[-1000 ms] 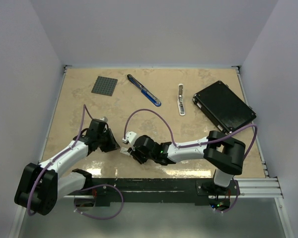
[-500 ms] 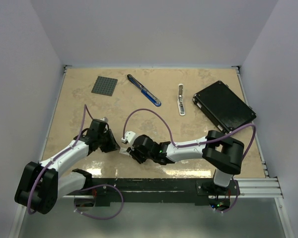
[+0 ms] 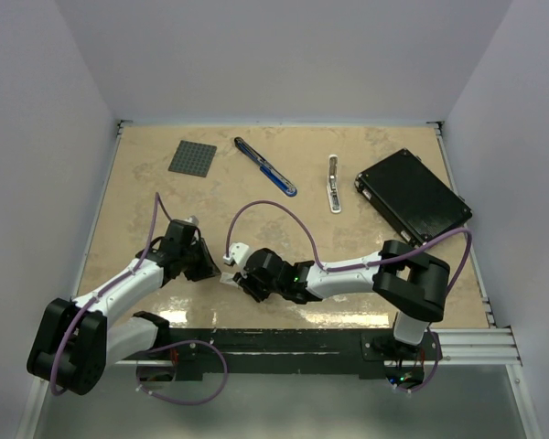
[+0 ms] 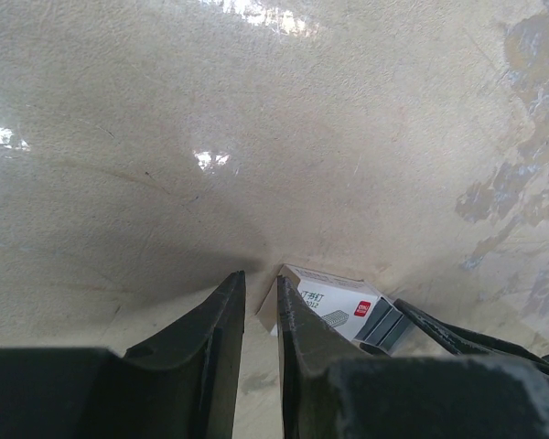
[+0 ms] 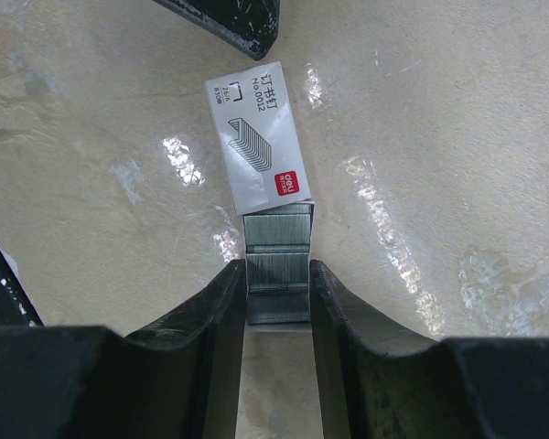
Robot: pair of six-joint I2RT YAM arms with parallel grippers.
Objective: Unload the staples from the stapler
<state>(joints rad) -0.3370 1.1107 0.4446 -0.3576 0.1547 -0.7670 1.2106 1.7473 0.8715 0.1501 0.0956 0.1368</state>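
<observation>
At the near left of the tabletop (image 3: 137,197), the left end effector (image 4: 259,282) is hovering low with its fingers narrowly parted and nothing between them. Its tip is sitting just beside the left end of a white staple box (image 5: 256,137), probably to brace the box against sliding. Just to the right, the right end effector (image 5: 276,267) is pinching a grey staple stack (image 5: 276,229) that is sticking out of the box's near end. It is gripping the stack by its two long sides, which suits drawing it straight out of the sleeve. Further right and toward the far edge, the stapler (image 3: 265,166) is lying flat and nearly straight front to back, well apart from both arms and untouched. It is showing as a slim white bar with dark and silvery metal parts along its middle. Whether its rail is standing open is too small to tell.
</observation>
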